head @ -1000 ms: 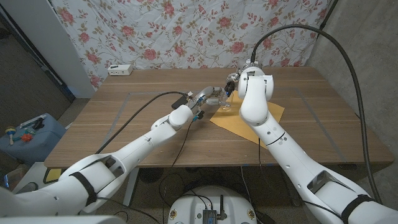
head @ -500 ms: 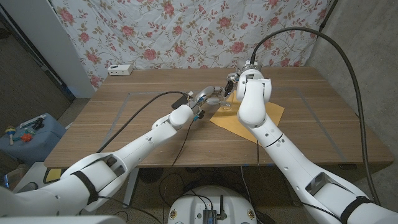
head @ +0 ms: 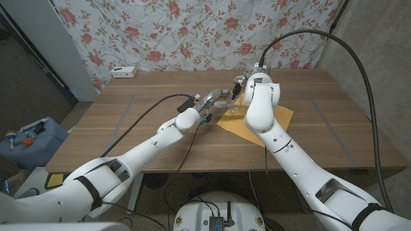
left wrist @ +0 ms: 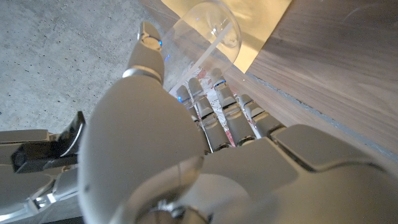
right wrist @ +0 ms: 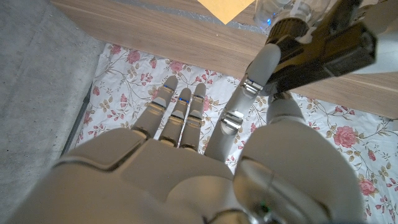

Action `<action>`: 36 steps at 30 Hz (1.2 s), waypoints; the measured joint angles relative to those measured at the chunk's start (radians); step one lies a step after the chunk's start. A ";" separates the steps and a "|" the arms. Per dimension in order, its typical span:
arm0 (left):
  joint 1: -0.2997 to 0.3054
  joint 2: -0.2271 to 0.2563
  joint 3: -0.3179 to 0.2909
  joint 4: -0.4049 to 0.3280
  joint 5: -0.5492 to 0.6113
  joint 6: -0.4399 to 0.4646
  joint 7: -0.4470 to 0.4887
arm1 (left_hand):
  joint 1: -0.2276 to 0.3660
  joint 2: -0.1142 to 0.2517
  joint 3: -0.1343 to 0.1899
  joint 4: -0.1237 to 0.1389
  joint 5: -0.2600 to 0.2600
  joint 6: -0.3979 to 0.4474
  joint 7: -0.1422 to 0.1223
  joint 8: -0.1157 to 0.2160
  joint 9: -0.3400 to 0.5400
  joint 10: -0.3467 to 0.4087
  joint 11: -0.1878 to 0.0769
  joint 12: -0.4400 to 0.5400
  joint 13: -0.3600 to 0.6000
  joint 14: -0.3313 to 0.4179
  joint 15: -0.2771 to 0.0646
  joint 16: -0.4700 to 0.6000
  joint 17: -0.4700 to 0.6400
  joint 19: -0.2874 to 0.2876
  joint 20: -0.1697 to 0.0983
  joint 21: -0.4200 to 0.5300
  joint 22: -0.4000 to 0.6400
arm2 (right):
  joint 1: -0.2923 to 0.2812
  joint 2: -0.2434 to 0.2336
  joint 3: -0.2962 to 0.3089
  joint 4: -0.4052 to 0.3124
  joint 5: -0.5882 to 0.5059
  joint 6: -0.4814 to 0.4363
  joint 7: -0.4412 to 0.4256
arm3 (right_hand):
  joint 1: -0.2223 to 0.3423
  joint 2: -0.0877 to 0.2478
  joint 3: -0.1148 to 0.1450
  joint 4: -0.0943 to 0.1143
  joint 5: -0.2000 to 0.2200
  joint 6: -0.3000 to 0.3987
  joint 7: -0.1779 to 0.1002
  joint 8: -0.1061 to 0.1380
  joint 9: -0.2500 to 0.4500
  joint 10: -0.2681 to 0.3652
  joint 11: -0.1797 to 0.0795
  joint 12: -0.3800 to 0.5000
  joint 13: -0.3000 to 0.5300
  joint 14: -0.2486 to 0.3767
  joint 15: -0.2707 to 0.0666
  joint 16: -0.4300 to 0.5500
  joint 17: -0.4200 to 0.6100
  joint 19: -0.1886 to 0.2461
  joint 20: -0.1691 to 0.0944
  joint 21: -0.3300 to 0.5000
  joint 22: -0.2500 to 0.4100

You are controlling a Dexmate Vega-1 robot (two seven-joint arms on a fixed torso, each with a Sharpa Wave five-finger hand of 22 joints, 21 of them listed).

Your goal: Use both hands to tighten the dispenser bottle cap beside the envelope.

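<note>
- Your dispenser bottle [head: 234, 104] stands at the far left corner of the yellow envelope [head: 257, 119], mid-table [head: 128, 128], with bare wood all around.
- It looks clear in the left wrist view.
- Your left hand [head: 215, 99] wraps its body.
- Your right hand [head: 241, 84] sits at its top; whether it grips, you cannot tell.

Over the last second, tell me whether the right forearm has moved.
Yes, slightly. In the head view the right arm has drifted toward picture left against the fixed envelope, covering more of it, toward the left hand.
</note>
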 measured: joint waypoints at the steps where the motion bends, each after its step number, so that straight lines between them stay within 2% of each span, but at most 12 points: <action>1: 0.000 0.000 0.000 0.000 0.000 0.000 0.000 | 0.000 0.000 0.000 0.000 0.000 0.000 0.000 0.000 0.000 0.000 0.000 0.000 0.000 0.000 0.000 0.000 0.001 0.000 0.000 0.000 0.000 | 0.000 0.000 0.000 0.000 -0.001 0.000 0.001 | -0.016 -0.008 -0.007 0.007 0.000 -0.004 0.004 0.000 -0.002 0.000 0.000 -0.003 0.000 0.002 0.002 -0.001 0.000 0.000 0.000 0.000 0.000; 4: 0.001 0.000 0.000 0.000 -0.001 0.000 0.001 | 0.000 0.000 0.000 0.000 0.000 0.000 0.000 -0.001 0.000 0.000 0.000 0.000 0.000 0.000 0.000 0.000 0.002 0.000 0.000 0.000 0.000 | 0.000 -0.001 -0.001 0.000 -0.009 -0.002 0.009 | -0.052 -0.025 -0.026 0.019 0.005 -0.018 0.006 -0.001 -0.002 0.004 0.004 -0.008 0.000 0.005 0.005 -0.005 0.002 0.002 0.008 0.000 0.000; 12: 0.003 -0.002 0.000 0.004 -0.002 0.000 0.003 | 0.000 0.000 0.000 0.000 0.000 0.000 0.000 -0.001 0.000 0.000 0.000 0.000 0.000 0.000 0.000 0.000 0.005 0.000 0.000 0.000 0.000 | 0.003 0.000 -0.001 0.003 -0.036 -0.001 0.033 | -0.142 -0.058 -0.071 0.056 0.020 -0.074 0.005 -0.041 0.001 -0.006 0.017 -0.025 0.003 0.005 0.016 -0.013 0.005 -0.001 0.012 -0.004 0.000; 19: 0.003 -0.005 0.000 0.014 -0.005 -0.006 0.004 | 0.000 0.000 0.000 0.000 0.000 0.000 0.000 -0.001 0.000 0.000 0.000 0.000 0.000 0.000 0.000 0.000 0.005 0.000 0.000 0.000 0.000 | 0.008 0.002 0.004 0.005 -0.065 0.015 0.070 | -0.189 -0.066 -0.093 0.078 0.035 -0.130 0.006 -0.077 0.005 -0.020 0.019 -0.036 0.003 -0.002 0.031 -0.021 0.009 -0.006 0.017 -0.008 0.000; 27: -0.002 -0.009 0.000 0.025 -0.006 -0.012 0.004 | 0.000 0.000 -0.001 0.001 0.000 0.000 0.000 -0.001 -0.001 0.000 0.000 0.000 0.000 0.000 0.000 -0.001 0.005 0.000 0.000 0.000 0.000 | 0.010 0.005 0.012 0.004 -0.099 0.036 0.110 | -0.210 -0.066 -0.105 0.082 0.052 -0.222 0.010 -0.125 0.010 -0.049 0.025 -0.047 0.007 -0.015 0.043 -0.036 0.009 -0.018 0.029 -0.012 0.000; 33: -0.005 -0.011 -0.001 0.031 -0.006 -0.012 0.004 | 0.000 0.000 -0.001 0.001 0.000 0.000 0.000 -0.001 -0.001 0.000 0.000 0.000 0.000 0.000 0.000 -0.003 0.003 0.000 0.000 0.000 0.000 | 0.010 0.005 0.012 0.004 -0.117 0.055 0.127 | -0.210 -0.066 -0.105 0.082 0.061 -0.274 0.008 -0.148 0.014 -0.080 0.022 -0.050 0.007 -0.035 0.049 -0.047 0.009 -0.032 0.035 -0.016 0.000; 36: -0.007 -0.011 -0.001 0.034 -0.006 -0.012 0.004 | 0.000 0.000 -0.001 0.001 0.000 0.000 0.000 -0.001 -0.001 0.000 0.000 0.000 0.000 0.000 0.000 -0.003 0.003 0.000 0.000 0.000 0.000 | 0.010 0.005 0.012 0.004 -0.120 0.066 0.133 | -0.210 -0.065 -0.109 0.078 0.067 -0.310 0.009 -0.159 0.023 -0.098 0.031 -0.054 0.007 -0.044 0.058 -0.053 0.009 -0.041 0.033 -0.016 0.000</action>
